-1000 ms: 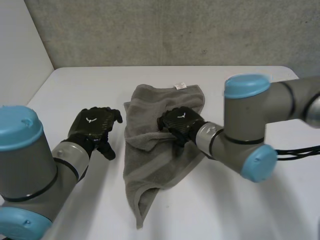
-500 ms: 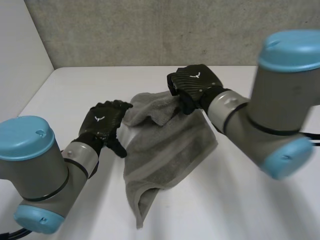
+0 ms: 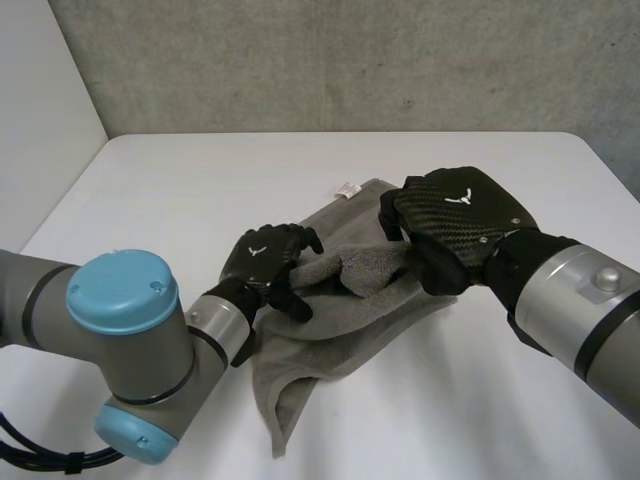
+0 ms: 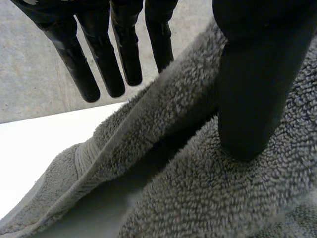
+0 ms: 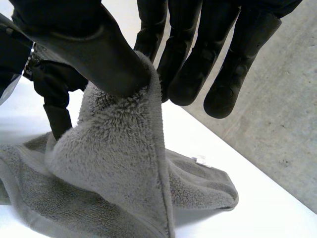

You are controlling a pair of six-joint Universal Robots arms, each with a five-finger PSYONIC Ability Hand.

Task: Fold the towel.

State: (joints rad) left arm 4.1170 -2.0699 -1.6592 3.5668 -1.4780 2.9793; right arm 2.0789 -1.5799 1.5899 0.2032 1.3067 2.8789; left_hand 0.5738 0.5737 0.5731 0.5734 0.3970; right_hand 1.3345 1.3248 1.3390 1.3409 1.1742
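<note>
The grey towel (image 3: 330, 330) lies crumpled mid-table, with a white tag (image 3: 347, 188) at its far edge. My right hand (image 3: 455, 225) hovers over the towel's right side and pinches a raised fold between thumb (image 5: 84, 44) and fingers (image 5: 198, 54); the towel (image 5: 119, 168) hangs from that pinch. At the towel's left edge is my left hand (image 3: 265, 265). Its fingers (image 4: 114, 54) stay straight above a ridge of the towel (image 4: 163, 119), and its thumb (image 4: 252, 84) rests on the cloth beside that ridge. The left hand (image 5: 54, 94) also shows behind the lifted fold.
The white table (image 3: 180, 180) extends around the towel, with a grey wall (image 3: 330, 60) behind its far edge. My left arm (image 3: 125, 340) lies low at the near left. The right forearm (image 3: 575, 310) crosses the near right.
The right hand has risen and to the right, drawing the pinched fold over the towel. The left hand has moved right onto the towel's left edge.
</note>
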